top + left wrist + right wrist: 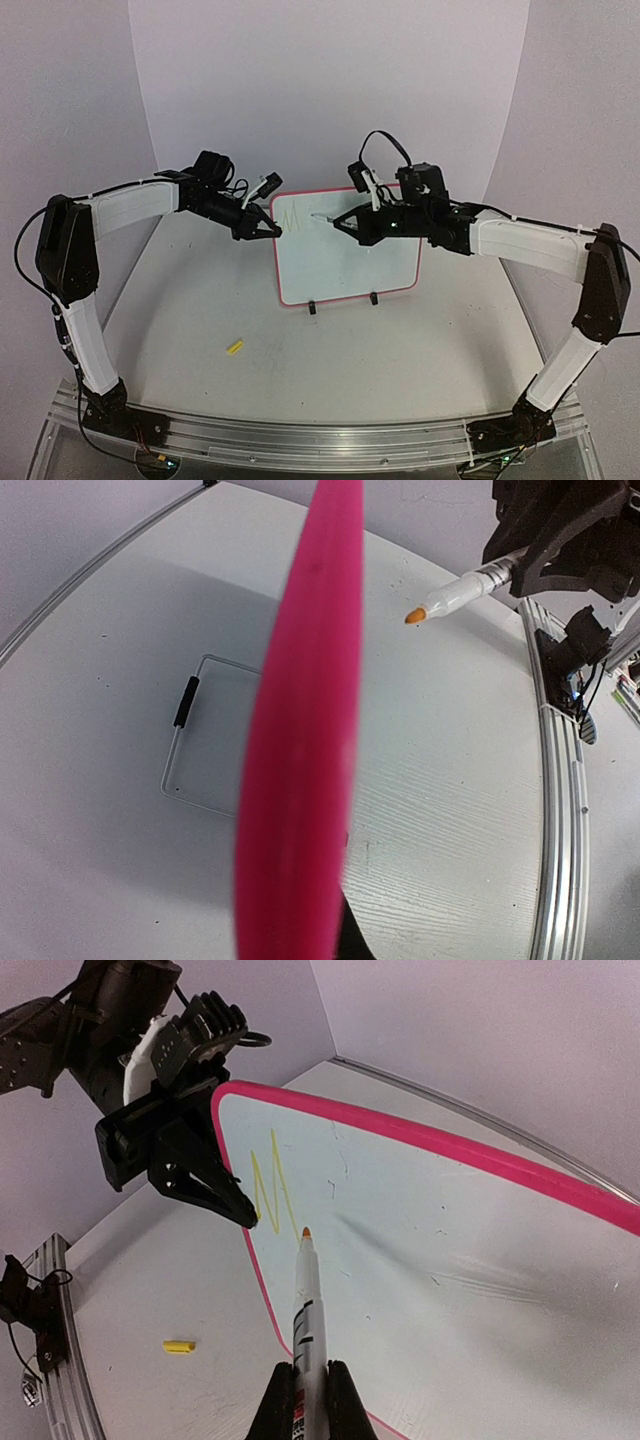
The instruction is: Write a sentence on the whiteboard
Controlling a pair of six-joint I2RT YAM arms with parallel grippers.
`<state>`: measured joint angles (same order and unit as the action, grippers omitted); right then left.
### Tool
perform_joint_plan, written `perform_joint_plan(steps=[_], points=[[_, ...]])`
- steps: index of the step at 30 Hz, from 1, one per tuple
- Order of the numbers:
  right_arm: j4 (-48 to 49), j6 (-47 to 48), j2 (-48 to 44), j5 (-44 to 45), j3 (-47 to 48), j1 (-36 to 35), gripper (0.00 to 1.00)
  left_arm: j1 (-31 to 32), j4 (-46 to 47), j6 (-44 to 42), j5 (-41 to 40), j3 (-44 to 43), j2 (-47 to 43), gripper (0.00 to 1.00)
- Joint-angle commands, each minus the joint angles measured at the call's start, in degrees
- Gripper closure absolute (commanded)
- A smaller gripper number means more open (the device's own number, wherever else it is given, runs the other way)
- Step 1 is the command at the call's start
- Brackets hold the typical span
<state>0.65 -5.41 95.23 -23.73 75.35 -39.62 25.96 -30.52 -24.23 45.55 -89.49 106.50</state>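
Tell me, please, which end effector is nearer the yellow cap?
Left. The left end effector grips the left edge of the whiteboard, beyond the yellow cap; the right end effector holds a marker farther right.

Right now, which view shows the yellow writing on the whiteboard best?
Right wrist: the yellow zigzag is close and sharp. Top external shows it faintly; left wrist sees only the whiteboard frame edge-on.

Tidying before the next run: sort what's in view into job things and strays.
Job: whiteboard; yellow strokes on it; marker in right tool; left tool gripping its edge.
Strays: small yellow piece on the table, perhaps a cap.
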Motion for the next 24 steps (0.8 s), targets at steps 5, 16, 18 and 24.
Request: perform_joint_plan(steps=[5,16,18,24], points=[[0.8,1.3,3.0,-1.3,4.0,-0.1,1.0,0.2,-2.1,-3.1,-7.1,-0.3,0.0,1.0],[0.8,0.7,5.1,2.3,6.0,-0.1,1.0,0.3,-2.0,-3.1,-7.2,-0.3,0.0,1.0],[0.7,0.6,5.3,2.7,6.3,0.0,1.0,0.2,-2.1,-3.2,-7.1,-0.4,0.1,1.0],[0.4,0.5,6.7,1.7,7.8,0.0,1.0,0.2,-2.1,-3.1,-7.2,-0.4,0.0,1.0]])
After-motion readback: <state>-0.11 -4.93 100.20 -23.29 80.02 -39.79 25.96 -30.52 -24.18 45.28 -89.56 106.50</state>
